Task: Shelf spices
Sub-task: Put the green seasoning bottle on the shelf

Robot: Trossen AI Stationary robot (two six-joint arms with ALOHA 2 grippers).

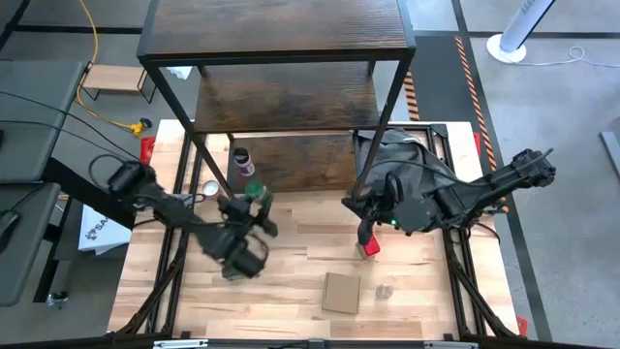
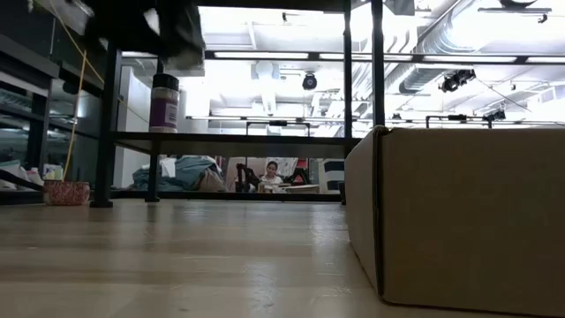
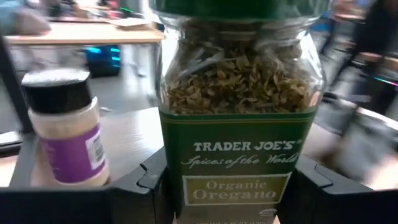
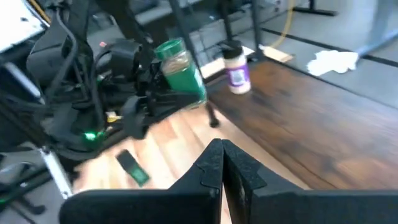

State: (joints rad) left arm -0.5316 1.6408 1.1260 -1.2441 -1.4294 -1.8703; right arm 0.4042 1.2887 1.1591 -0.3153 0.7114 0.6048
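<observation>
From the high view I see my left tool [image 1: 254,208] near the front edge of the shelf [image 1: 281,39], carrying the green-lidded jar [image 1: 256,191]. Only the left wrist view lets me read that jar [image 3: 239,118]: Trader Joe's organic oregano, dried leaf showing through the glass, pinched between my two fingers [image 3: 146,186] pressing on either side of its label.

The purple-labelled jar [image 1: 242,161] stands upright on the shelf's lowest board. The low view shows it [image 2: 164,102] from the side, on that board, which the overhead view confirms. The same low view is half blocked by a cardboard box [image 2: 459,212] on the worktop [image 2: 177,265].

My right tool [image 1: 369,231] sits over the red boxy container [image 1: 369,248] on the worktop. In the right wrist view its fingers [image 4: 210,167] are pressed together with nothing between them. That view also catches the left tool [image 4: 146,102] with the green jar tilted.

A small pale container [image 1: 385,291] lies beside the box.
</observation>
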